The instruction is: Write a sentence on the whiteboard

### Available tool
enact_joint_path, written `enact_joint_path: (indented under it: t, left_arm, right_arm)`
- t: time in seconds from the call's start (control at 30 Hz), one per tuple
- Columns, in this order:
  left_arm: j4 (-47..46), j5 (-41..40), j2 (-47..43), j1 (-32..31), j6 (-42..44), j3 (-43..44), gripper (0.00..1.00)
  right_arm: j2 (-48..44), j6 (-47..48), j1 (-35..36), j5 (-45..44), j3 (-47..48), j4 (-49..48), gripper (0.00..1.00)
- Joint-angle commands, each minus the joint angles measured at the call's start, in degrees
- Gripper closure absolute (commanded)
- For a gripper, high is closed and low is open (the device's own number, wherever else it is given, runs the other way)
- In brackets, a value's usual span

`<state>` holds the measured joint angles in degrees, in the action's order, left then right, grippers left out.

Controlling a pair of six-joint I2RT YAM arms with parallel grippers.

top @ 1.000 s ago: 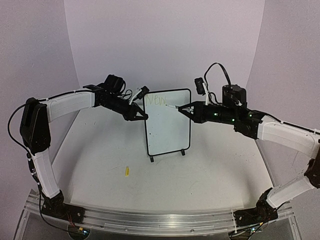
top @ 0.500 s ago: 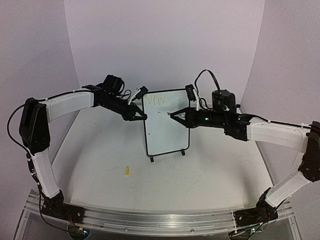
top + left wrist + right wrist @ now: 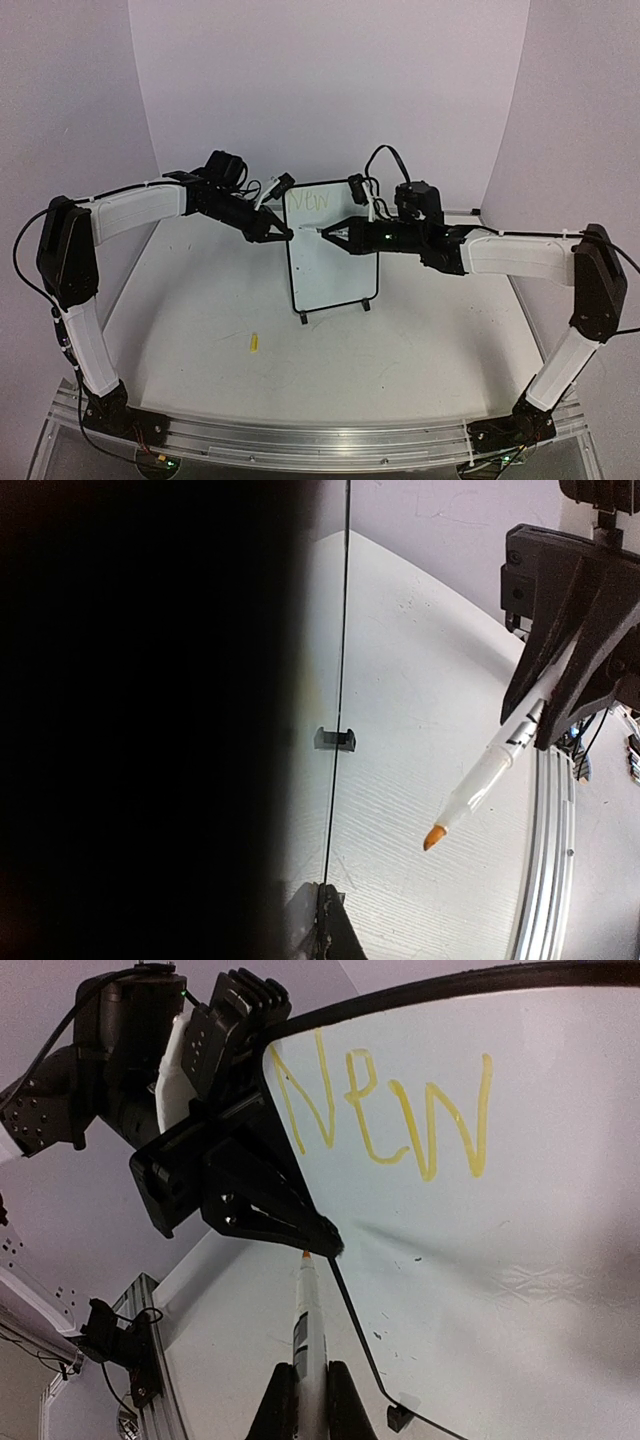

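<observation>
Black-framed whiteboard (image 3: pixel 335 275) stands upright on the white surface (image 3: pixel 400 350), thin yellow writing (image 3: pixel 385 1110) near its top.
Left end effector (image 3: pixel 280 233) clamps its left edge; right end effector (image 3: pixel 305 1400) pinches a slim white marker (image 3: pixel 308 1330).

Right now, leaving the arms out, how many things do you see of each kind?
whiteboard: 1
marker: 1, held in the right gripper
small yellow piece: 1
Total: 3
</observation>
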<state>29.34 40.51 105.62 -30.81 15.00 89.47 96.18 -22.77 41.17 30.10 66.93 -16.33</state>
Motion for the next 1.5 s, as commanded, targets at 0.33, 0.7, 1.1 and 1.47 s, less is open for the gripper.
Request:
enact_joint_path:
  t: [0.33,0.7,1.1,1.47]
  left_arm:
    - [4.23,-1.80,-1.55,-0.13,1.81,-0.91,1.00]
    - [4.32,-1.92,-1.55,-0.11,1.95,-0.66,1.00]
    - [4.44,-2.01,-1.46,-0.13,1.94,-0.35,1.00]
    - [4.67,-2.10,-1.21,-0.13,2.00,-0.02,1.00]
  right_arm:
    - [4.39,-1.15,0.40,-4.25,5.24,-2.75,1.00]
    - [6.10,-1.22,0.42,-5.13,6.80,-2.23,1.00]
    - [5.18,-0.88,0.41,-5.23,3.66,-0.24,1.00]
    - [3.70,-0.19,0.40,-6.57,3.19,1.02,1.00]
